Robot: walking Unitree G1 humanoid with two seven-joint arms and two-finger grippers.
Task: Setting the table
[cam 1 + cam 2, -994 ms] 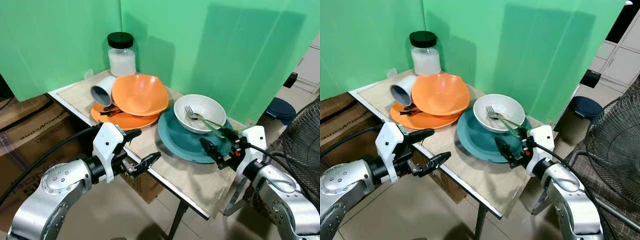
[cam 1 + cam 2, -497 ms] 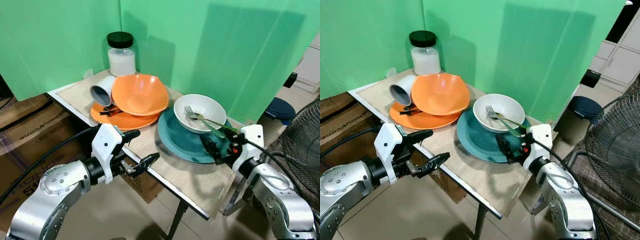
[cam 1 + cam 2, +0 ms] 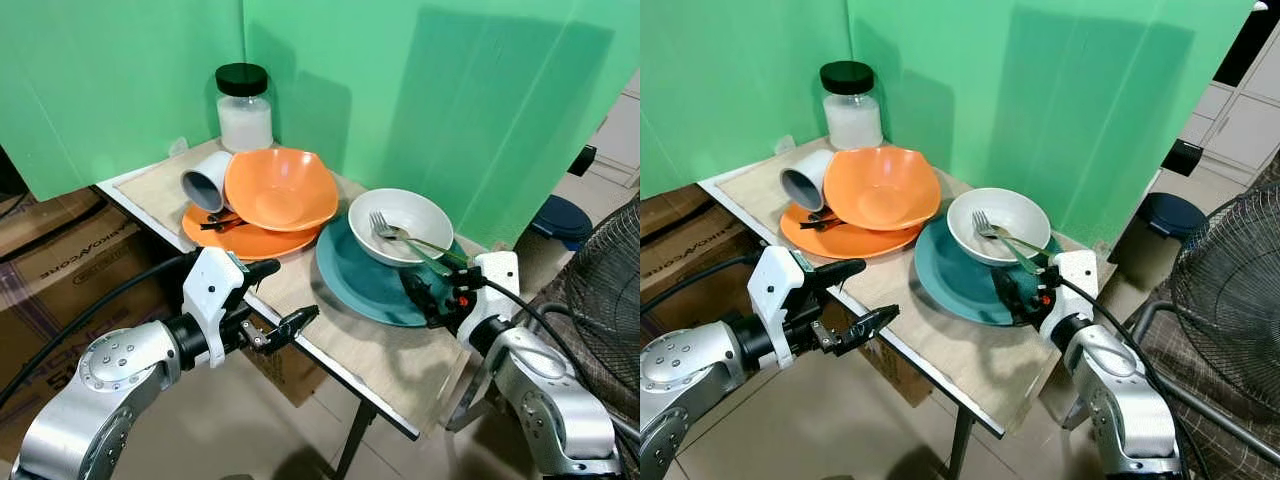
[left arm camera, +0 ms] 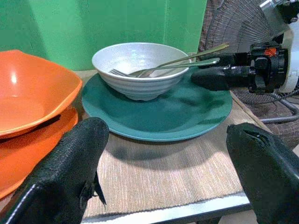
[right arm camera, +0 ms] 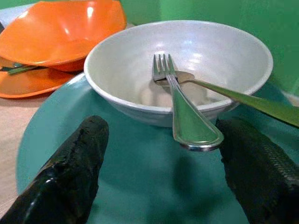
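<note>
Over the teal plate (image 3: 370, 285), at the table's four o'clock edge, the right gripper (image 5: 159, 158) spreads wide before the white bowl (image 3: 399, 225) holding the fork (image 5: 180, 109). Left gripper (image 3: 283, 298) hovers open at seven o'clock.

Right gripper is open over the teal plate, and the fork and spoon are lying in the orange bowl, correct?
Not quite. The right gripper is open over the teal plate, but the fork and spoon lie in the white bowl, not the orange one, as the right wrist view shows.

White bowl (image 3: 400, 225) with fork (image 3: 385, 229) on teal plate (image 3: 362, 282), orange bowl (image 3: 280, 188), jar (image 3: 244, 109)
</note>
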